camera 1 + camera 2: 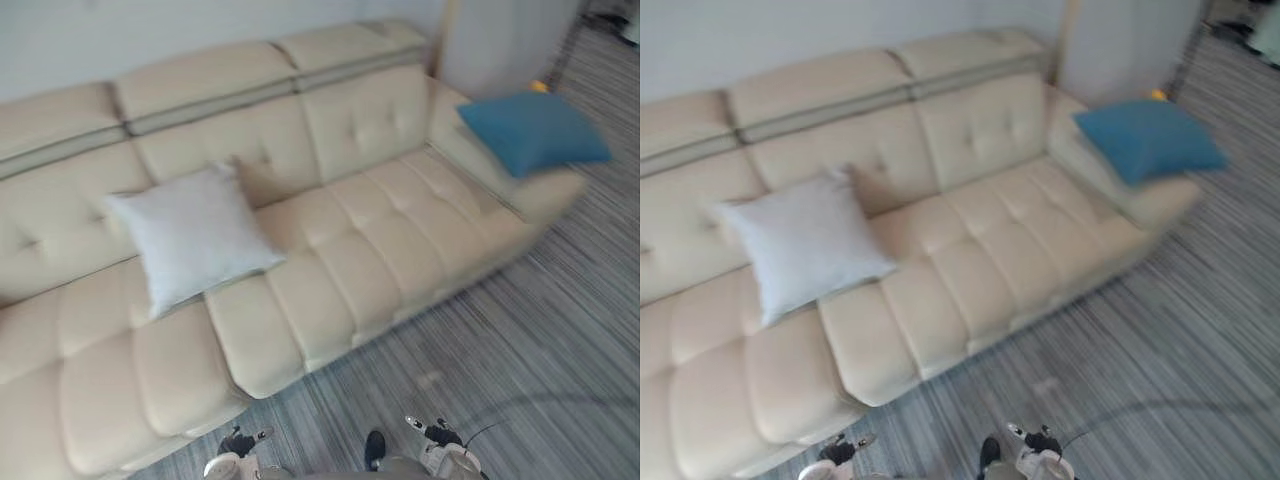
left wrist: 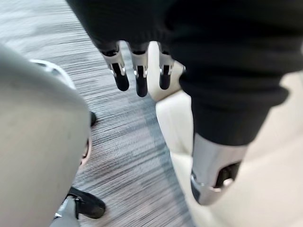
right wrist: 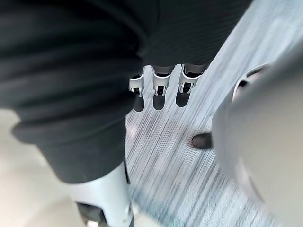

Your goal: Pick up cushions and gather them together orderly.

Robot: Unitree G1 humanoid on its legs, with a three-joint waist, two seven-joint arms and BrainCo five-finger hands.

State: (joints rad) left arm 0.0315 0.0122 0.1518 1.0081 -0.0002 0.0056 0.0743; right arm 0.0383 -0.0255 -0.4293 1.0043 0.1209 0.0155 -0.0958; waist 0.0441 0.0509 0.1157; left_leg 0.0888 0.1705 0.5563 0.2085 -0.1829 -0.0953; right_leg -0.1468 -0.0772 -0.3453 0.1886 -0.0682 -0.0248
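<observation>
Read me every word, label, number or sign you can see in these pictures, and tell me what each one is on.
There is no readable text anywhere.
white cushion: plain fabric, no writing.
blue cushion: plain fabric, no writing.
cream sofa: plain upholstery, no tag or print.
grey floor: striped pattern, no lettering.

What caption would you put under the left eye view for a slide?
A white cushion rests on a cream sofa; a blue cushion lies on its armrest.
</observation>
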